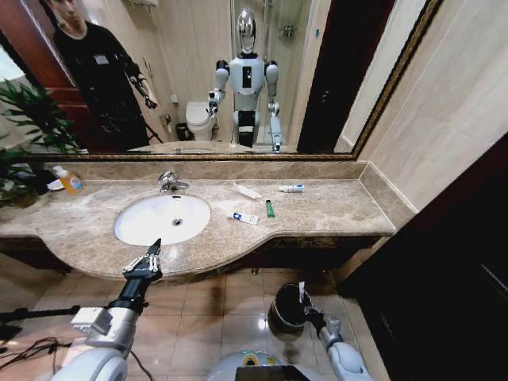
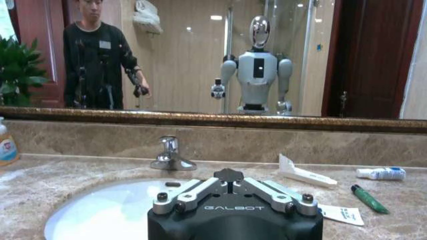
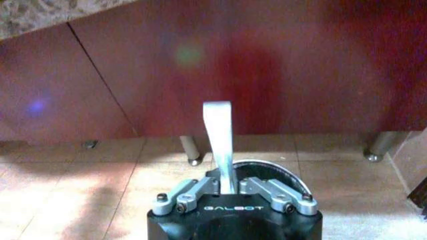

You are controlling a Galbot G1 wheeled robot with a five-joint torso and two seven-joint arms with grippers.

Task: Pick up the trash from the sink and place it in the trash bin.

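Bathroom vanity: beige-brown marble countertop (image 1: 333, 210) with a white oval sink (image 1: 163, 219), chrome tap (image 1: 169, 182) behind the basin, big framed mirror (image 1: 238, 71) above reflecting the robot. Orange bottle (image 1: 70, 181) stands at the counter's far left, next to a potted plant (image 1: 24, 143). Trash is on the counter to the right of the basin, not in the bowl: a white tube (image 1: 247, 190) near the backsplash, a blue-white tube (image 1: 290, 188) further right, a flat white tube (image 1: 243, 217) just beside the basin rim, a slim green tube (image 1: 270, 208) between them. All four lie apart from each other. Left gripper (image 1: 148, 255) is raised in front of the counter's front edge, level with the near rim of the sink, touching nothing; in the left wrist view (image 2: 229, 176) its fingers meet at the tips, nothing between them. Right gripper (image 1: 304, 302) is low, by the floor under the counter overhang, right over the trash bin (image 1: 282, 311); in the right wrist view (image 3: 227, 182) it's clamped on a white tube held upright (image 3: 219, 137), sticking up out of the jaws, with the black bin rim (image 3: 293, 177) directly beyond it. Dark red cabinet front (image 3: 267, 65) and its metal legs are behind the bin on the tiled floor (image 1: 206, 309).
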